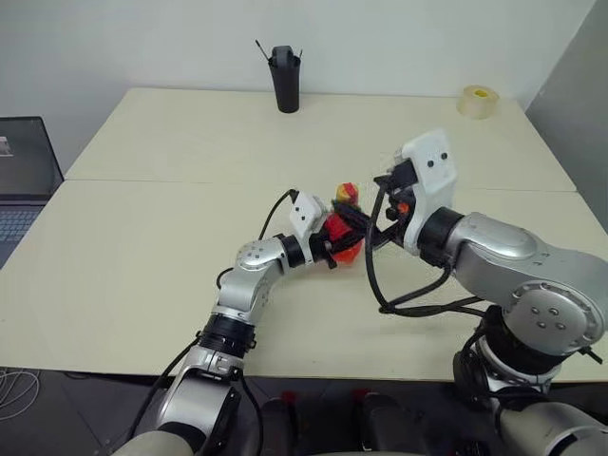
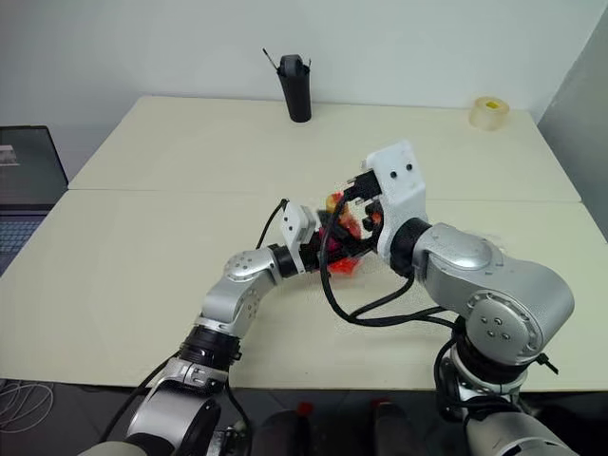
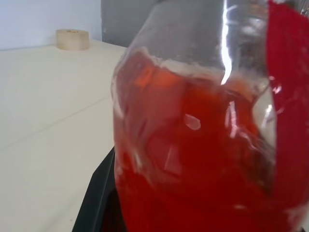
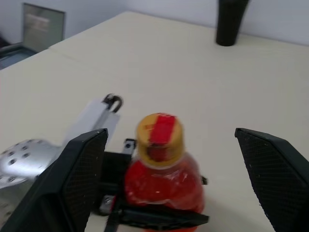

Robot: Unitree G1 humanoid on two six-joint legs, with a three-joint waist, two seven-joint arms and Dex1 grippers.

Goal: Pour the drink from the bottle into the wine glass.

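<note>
Here I see my left pincer [image 4: 145,212] clamped on the small clear plastic bottle [image 4: 161,179] of bright red drink [image 3: 193,159], yellowish-ringed red cap [image 4: 160,133] at twelve o'clock; my right pincer [image 4: 178,183] gapes wide, empty.

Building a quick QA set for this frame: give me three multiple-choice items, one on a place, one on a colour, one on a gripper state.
1. Where does the black cup stand?
A. far edge of the table
B. beside the bottle
C. on the laptop

2. What colour is the drink?
A. green
B. red
C. clear

3. How is the right gripper?
A. shut on the cap
B. shut on the cup
C. open

Answers:
1 A, the black cup stands at the table's far edge.
2 B, the drink in the bottle is red.
3 C, the right gripper fingers stand apart either side of the bottle, which the left gripper holds.
</note>
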